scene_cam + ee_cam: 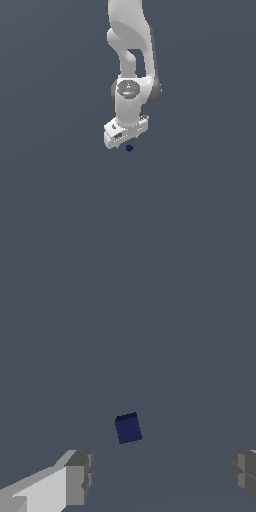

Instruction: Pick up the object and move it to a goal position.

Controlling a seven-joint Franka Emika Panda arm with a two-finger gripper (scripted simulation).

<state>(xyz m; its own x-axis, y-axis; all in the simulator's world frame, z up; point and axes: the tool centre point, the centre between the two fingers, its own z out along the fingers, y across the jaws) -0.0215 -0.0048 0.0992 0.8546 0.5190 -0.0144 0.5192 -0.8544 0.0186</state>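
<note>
Ana: Wrist view first: what sits relative to the gripper (160,476)?

Ben: Its two grey fingers (80,478) stand wide apart, nothing between the pads. The object (128,428), a small dark navy cube, lies ahead of the gap, nearer one finger and touching neither.

Ana: And outside?

Ben: On the exterior view the object (129,148) is a tiny dark speck just under the gripper (125,142), with the white arm (131,45) rising above it.

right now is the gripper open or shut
Open. In the wrist view the gripper has its two fingers set wide apart, with the small navy cube in the gap ahead of them, untouched.
</note>
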